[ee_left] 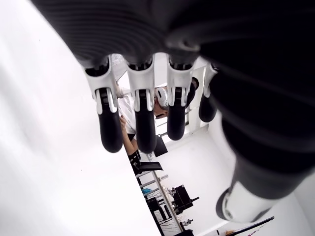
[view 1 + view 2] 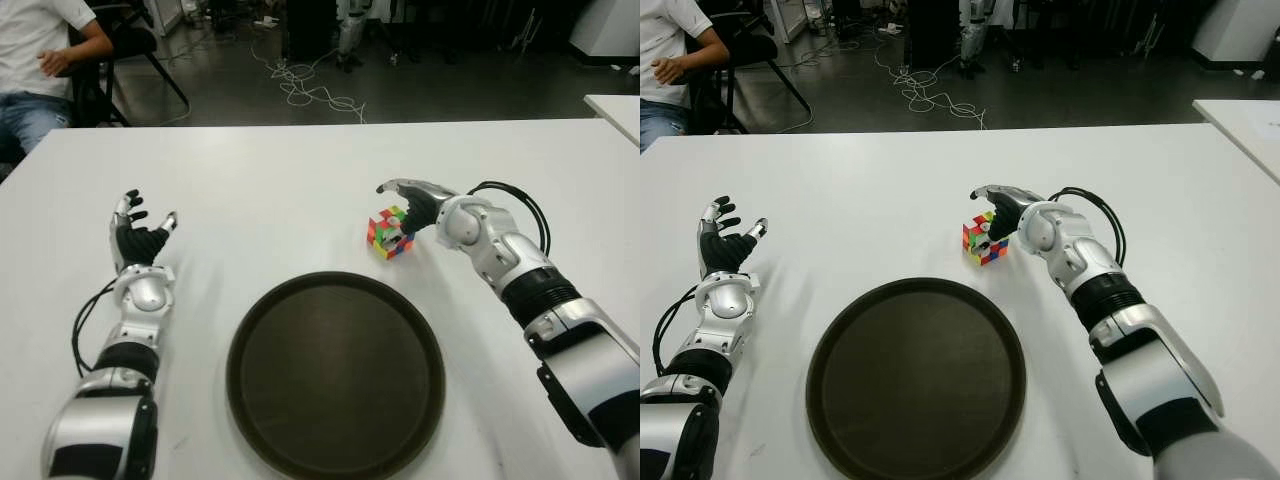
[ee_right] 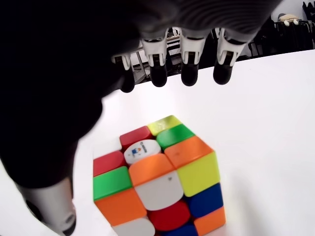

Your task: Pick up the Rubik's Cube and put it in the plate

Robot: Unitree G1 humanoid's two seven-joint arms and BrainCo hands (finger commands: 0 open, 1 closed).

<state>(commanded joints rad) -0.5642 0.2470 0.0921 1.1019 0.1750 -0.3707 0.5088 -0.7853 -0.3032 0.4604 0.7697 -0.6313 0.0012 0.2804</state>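
Observation:
The scrambled Rubik's Cube (image 2: 390,232) stands on the white table (image 2: 270,170), just beyond the right part of the dark round plate (image 2: 335,375). My right hand (image 2: 396,210) hovers over the cube from its right side. In the right wrist view its fingers (image 3: 189,69) stretch out past the cube (image 3: 157,182) and its thumb hangs beside it, with no contact visible; the hand is open. My left hand (image 2: 140,222) shows left of the plate, palm facing inward, with its fingers (image 1: 142,123) spread and nothing in them.
A seated person (image 2: 40,60) is beyond the table's far left corner, beside a chair. Cables (image 2: 310,90) lie on the floor behind the table. The corner of another white table (image 2: 615,105) shows at the right edge.

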